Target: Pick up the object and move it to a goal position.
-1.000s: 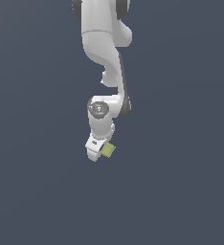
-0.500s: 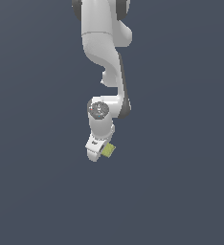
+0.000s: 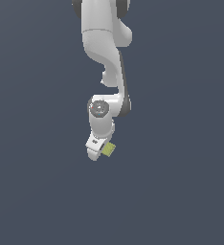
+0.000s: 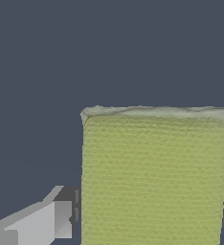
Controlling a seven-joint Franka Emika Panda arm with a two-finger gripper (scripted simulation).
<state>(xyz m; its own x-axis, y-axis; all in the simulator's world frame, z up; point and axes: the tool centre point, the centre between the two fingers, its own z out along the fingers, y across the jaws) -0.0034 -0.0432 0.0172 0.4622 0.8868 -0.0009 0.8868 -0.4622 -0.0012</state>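
Below the white arm (image 3: 104, 57), the gripper (image 3: 100, 152) has its fingers (image 4: 61, 219) closed on either side of the yellow-green block (image 4: 154, 177).

The carrying surface is one flat, dark slate-blue floor (image 3: 42, 191) that fills both views, plain and unmarked, with no visible edge or seam. The one thing near it is the yellow-green block (image 3: 108, 150), a small flat rectangle with a faintly woven top (image 4: 154, 177), sitting between the jaws, whose pads touch its two sides. The pictures do not show whether it rests on the floor or hangs above it.
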